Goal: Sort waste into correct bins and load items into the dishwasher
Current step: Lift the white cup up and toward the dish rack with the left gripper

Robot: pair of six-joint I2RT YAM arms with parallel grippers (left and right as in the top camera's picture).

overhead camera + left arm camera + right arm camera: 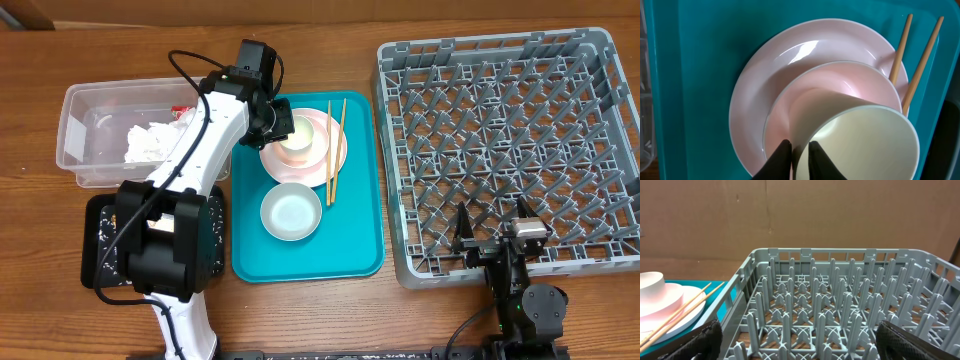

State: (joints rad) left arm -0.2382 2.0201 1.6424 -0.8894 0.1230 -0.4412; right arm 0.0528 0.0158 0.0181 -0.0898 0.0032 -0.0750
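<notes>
My left gripper (800, 155) is shut on the wall of the small white cup (865, 145), with one finger inside it and one outside. The cup stands upright in the pink bowl (805, 95), which rests on the pale pink plate (770, 65). Two wooden chopsticks (920, 55) lie across the plate's right edge. From overhead the cup (298, 133) sits under the left gripper (280, 125), and the pale blue bowl (291, 212) stands in front of the plate. The dish rack (500, 140) holds nothing. My right gripper (495, 240) hangs open over its near edge.
The dishes sit on a teal tray (350, 240). At the left, a clear tub (90, 110) holds a white napkin (150, 142) and a red wrapper (183, 110). A black tray (95, 235) lies mostly under the left arm. The rack's upright pegs (840, 310) fill the right side.
</notes>
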